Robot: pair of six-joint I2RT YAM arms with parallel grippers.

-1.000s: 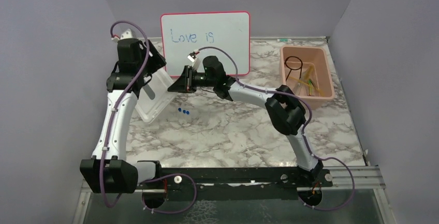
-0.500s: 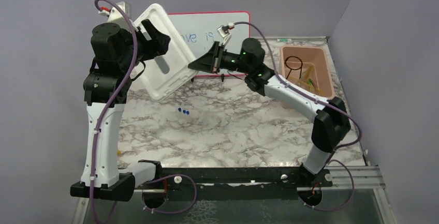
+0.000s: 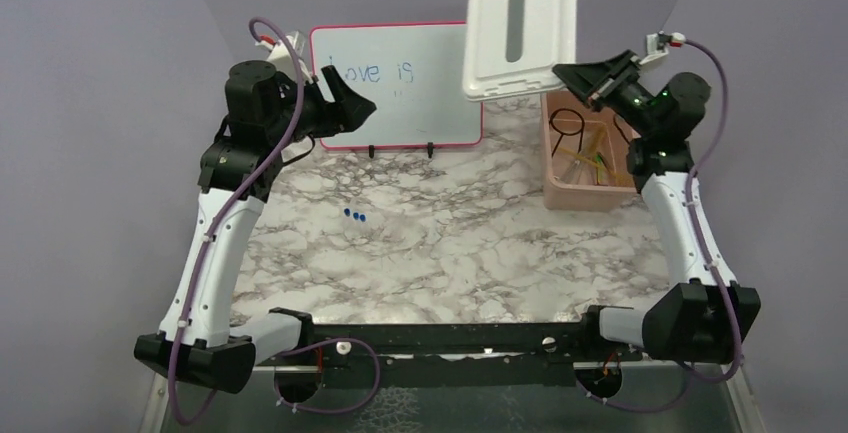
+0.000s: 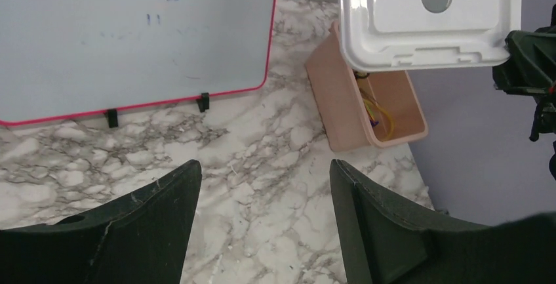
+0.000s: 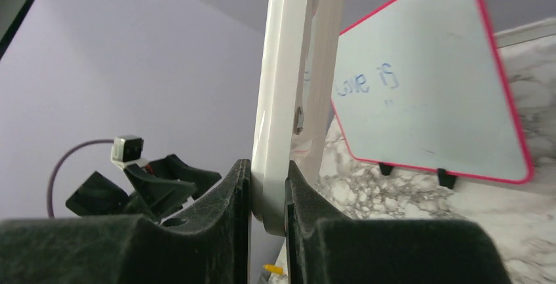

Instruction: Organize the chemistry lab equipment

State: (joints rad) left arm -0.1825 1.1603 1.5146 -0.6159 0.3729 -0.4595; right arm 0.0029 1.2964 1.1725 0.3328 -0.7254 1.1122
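Note:
In the top view my right gripper (image 3: 572, 77) is shut on the lower edge of the white lid (image 3: 520, 25) and holds it upright, high over the pink bin (image 3: 595, 196). The right wrist view shows the lid (image 5: 288, 67) pinched edge-on in that gripper (image 5: 269, 185). Lab equipment lies in the bin: a black wire ring (image 3: 567, 121) and an amber tube (image 3: 590, 160). Three small blue pieces (image 3: 353, 216) sit on the marble left of centre. My left gripper (image 3: 352, 103) hangs open and empty before the whiteboard; between its fingertips (image 4: 263, 166) only marble shows.
The red-framed whiteboard (image 3: 395, 83) stands on two clips at the back. Purple walls close in the back and both sides. The bin (image 4: 341, 110) sits against the right wall. A small yellow piece (image 5: 273, 269) lies low in the right wrist view.
The lid has travelled from the left side up and to the right, above the bin, in my right gripper. My left gripper has come off it and stands open by the whiteboard.

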